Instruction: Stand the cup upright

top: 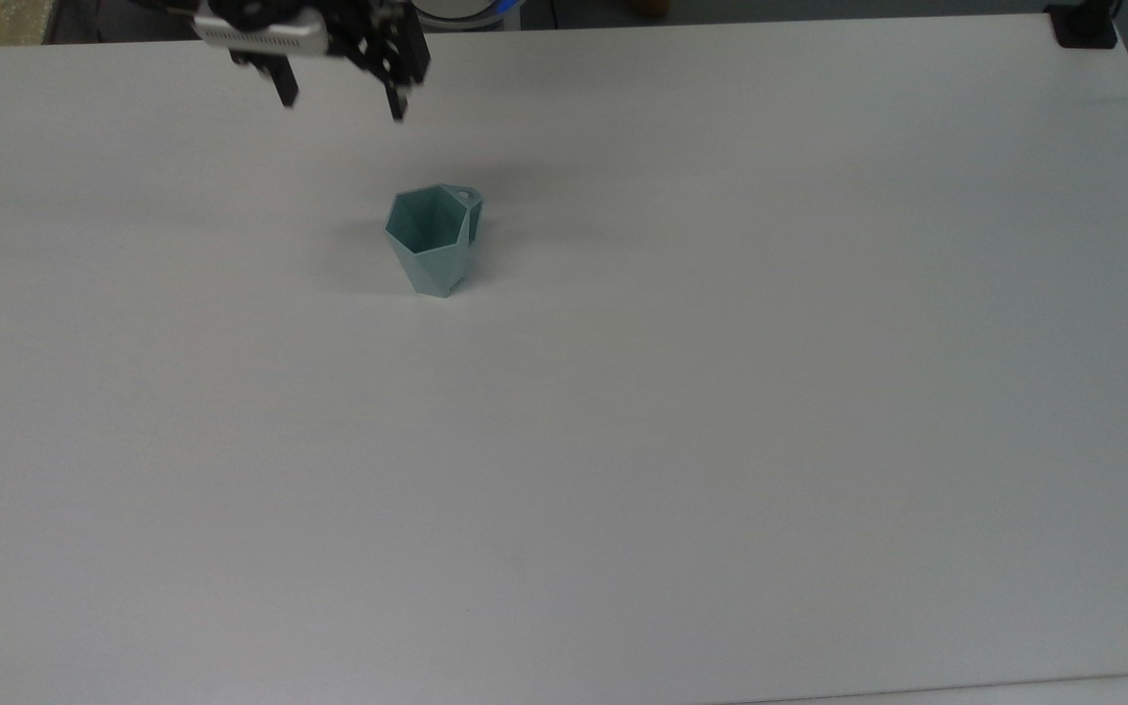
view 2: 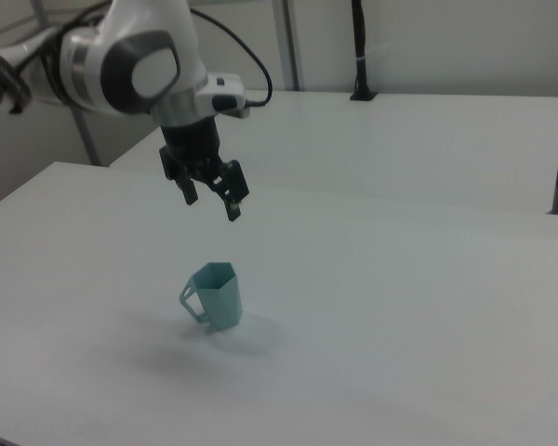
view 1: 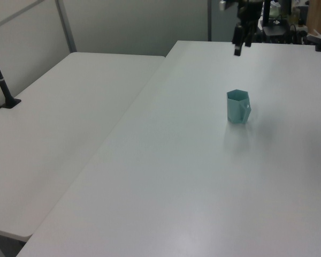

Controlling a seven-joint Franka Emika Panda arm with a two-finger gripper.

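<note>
The pale teal faceted cup [top: 434,240] stands upright on the white table [top: 721,392], mouth up, with its small handle at the rim toward the top view's right. It also stands upright in the left view [view 1: 238,106] and the right view [view 2: 216,295]. My gripper [top: 342,102] hangs well above the cup, open, with nothing between its fingers. In the right view the gripper [view 2: 212,203] is above the cup, apart from it. In the left view the gripper [view 1: 238,47] is near the top edge.
A second white table [view 1: 59,134] stands beside mine on the left view's left, with a black post [view 1: 2,80] clamped to it. A black clamp [top: 1083,24] sits at the far right corner in the top view.
</note>
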